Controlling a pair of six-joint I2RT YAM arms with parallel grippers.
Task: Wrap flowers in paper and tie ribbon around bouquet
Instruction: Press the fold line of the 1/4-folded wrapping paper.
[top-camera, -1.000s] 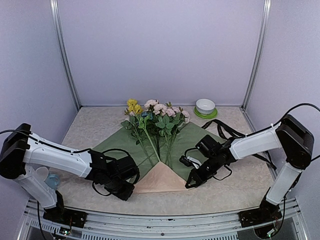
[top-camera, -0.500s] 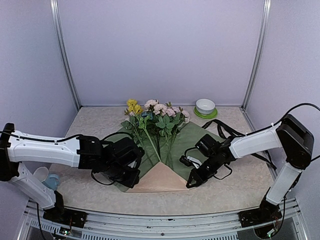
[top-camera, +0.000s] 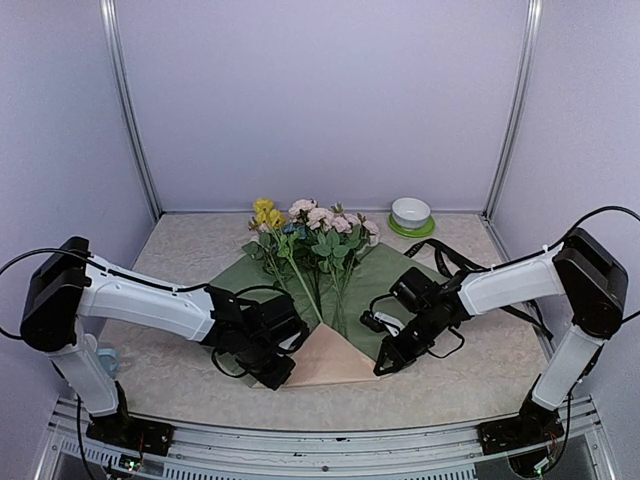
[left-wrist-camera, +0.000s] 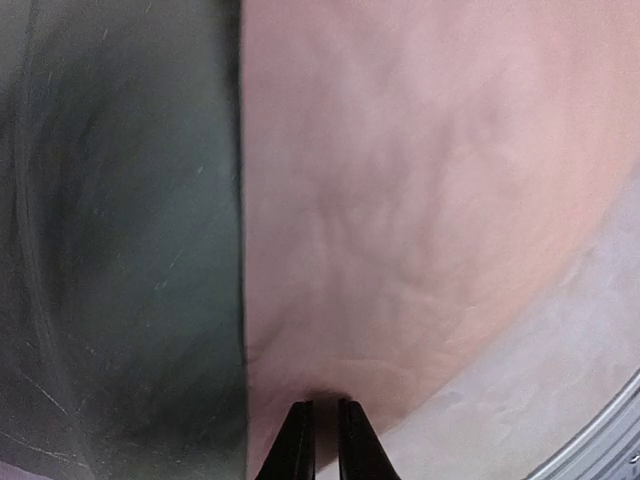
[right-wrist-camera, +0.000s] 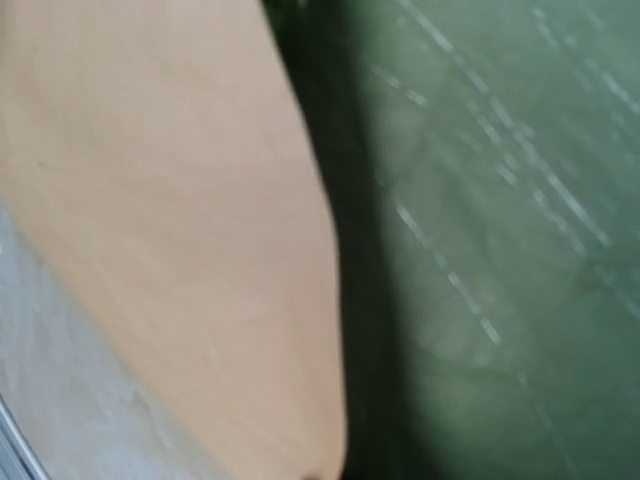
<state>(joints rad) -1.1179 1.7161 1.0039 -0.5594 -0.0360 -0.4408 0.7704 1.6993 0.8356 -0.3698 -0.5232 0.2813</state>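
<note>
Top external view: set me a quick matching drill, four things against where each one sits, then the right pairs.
Things:
1. flowers
2. peach-tan paper
3. white bowl
4. left hand

Places:
A. far right, on a green saucer
B. at the peach-tan paper's left side
C. triangle at the near edge, below the stems
D. lying on the green sheet, blooms at the far end

Pairs: 1-D, 2-C, 3-A, 4-B

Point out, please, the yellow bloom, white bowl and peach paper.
yellow bloom (top-camera: 265, 213): top view, its petals.
white bowl (top-camera: 411, 217): top view, its wall.
peach paper (top-camera: 326, 363): top view, bare near corner.
</note>
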